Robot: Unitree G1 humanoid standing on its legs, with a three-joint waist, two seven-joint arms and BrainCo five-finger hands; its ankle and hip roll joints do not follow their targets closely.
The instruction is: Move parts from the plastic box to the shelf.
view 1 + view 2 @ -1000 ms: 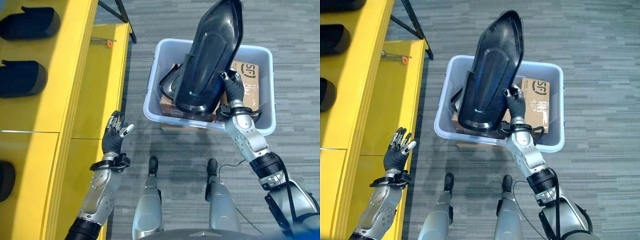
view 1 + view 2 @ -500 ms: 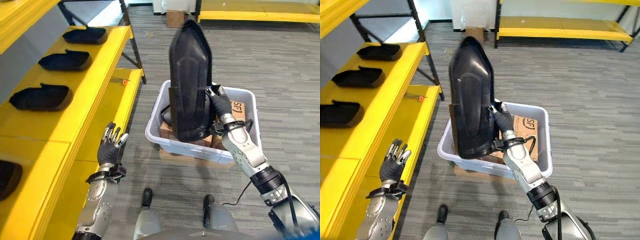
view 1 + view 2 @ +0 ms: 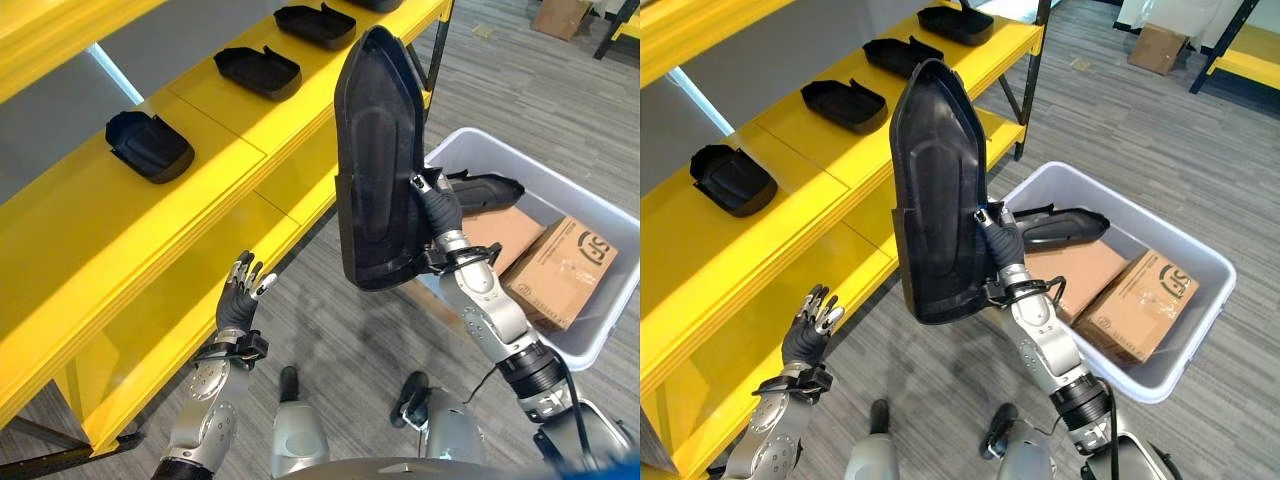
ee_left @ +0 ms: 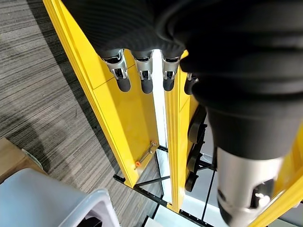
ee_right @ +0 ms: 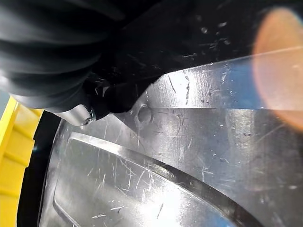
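Observation:
A large glossy black plastic part [image 3: 375, 160] stands upright in the air between the yellow shelf [image 3: 120, 225] and the pale plastic box [image 3: 590, 330]. My right hand [image 3: 437, 208] is shut on its right edge; up close its scratched inner face [image 5: 165, 142] shows. My left hand [image 3: 240, 300] is raised lower left with straight fingers [image 4: 142, 75], holding nothing, close to the shelf's lower level. Another black part [image 3: 490, 188] and two cardboard boxes [image 3: 560, 265] lie in the plastic box.
Several small black parts [image 3: 150, 145] sit in a row along the shelf's middle level, another one [image 3: 258, 70] further along. More yellow racking and a cardboard carton [image 3: 560, 15] stand at the far back. Grey carpet lies between shelf and box.
The camera has swung toward the shelf. My right hand has carried the big black part up and out of the box, toward the shelf. The left hand stays raised and open.

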